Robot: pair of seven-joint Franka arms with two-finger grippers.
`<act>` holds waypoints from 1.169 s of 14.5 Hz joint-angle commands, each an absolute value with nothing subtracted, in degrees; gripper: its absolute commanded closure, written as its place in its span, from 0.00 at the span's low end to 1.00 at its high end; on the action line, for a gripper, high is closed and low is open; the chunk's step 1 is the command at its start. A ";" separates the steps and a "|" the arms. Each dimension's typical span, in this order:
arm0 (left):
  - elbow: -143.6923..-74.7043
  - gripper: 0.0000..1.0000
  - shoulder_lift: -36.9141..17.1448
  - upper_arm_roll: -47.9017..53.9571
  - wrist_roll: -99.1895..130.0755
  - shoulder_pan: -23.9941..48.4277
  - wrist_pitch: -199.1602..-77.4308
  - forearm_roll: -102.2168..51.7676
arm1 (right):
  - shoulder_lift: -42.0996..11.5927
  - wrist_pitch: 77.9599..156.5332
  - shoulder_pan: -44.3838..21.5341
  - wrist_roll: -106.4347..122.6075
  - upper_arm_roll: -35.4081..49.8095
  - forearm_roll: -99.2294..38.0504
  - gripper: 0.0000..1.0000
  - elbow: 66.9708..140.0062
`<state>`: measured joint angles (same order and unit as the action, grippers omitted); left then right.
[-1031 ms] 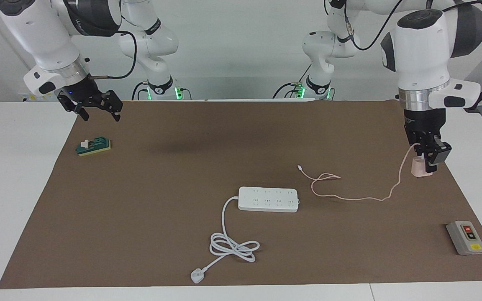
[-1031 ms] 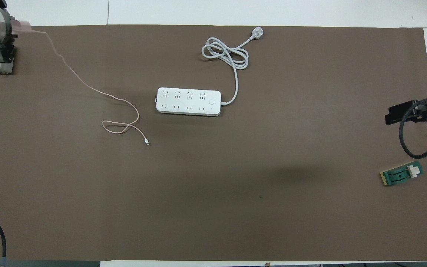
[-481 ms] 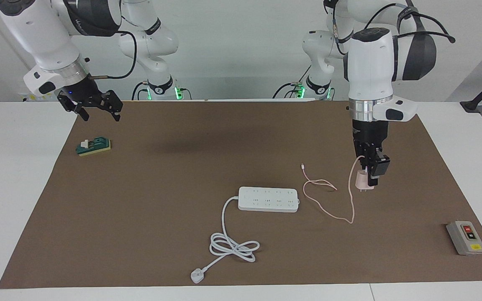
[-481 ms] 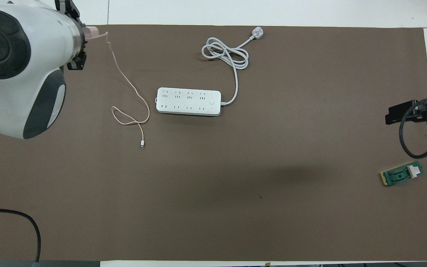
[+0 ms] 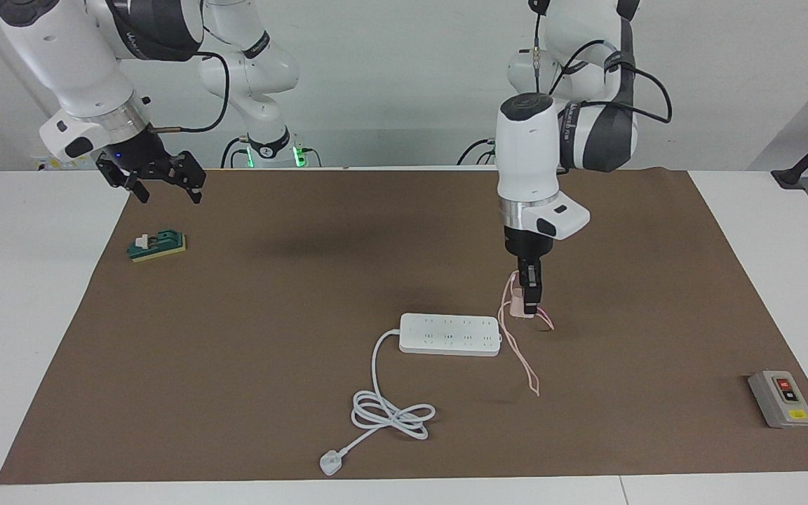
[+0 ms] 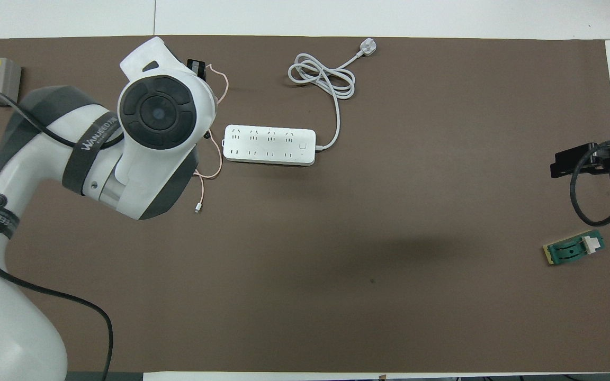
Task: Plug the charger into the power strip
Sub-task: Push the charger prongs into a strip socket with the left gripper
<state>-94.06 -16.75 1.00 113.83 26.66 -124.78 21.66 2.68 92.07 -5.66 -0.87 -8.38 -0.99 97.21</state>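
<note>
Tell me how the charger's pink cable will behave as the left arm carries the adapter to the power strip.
Likely floppy: the pink cable droops from the charger in the left gripper and loops on the mat. Probably light, so it should trail along. It may drape onto the power strip beside it.

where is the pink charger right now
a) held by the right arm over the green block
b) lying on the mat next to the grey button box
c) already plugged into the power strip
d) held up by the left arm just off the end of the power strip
d: the left gripper is shut on the charger in the air just off the end of the power strip, its cable trailing onto the mat.
</note>
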 commanded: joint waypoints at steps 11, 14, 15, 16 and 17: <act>-92.29 1.00 -26.98 0.09 109.01 28.04 -120.68 11.89 | 3.16 90.97 -5.19 0.09 -8.09 -0.18 0.00 97.03; -90.97 1.00 -26.63 0.09 102.93 27.60 -117.09 7.12 | 3.25 90.97 -5.19 0.09 -8.09 -0.18 0.00 97.03; -90.10 1.00 -26.72 0.09 102.14 27.42 -115.24 6.77 | 3.16 90.97 -5.19 0.17 -8.09 -0.18 0.00 97.03; -89.83 1.00 -26.63 0.09 101.61 27.42 -114.44 5.55 | 3.16 90.97 -5.19 0.09 -8.09 -0.18 0.00 97.03; -89.82 1.00 -26.63 0.09 100.99 27.42 -114.09 4.75 | 3.16 90.97 -5.19 0.17 -8.09 -0.18 0.00 97.03</act>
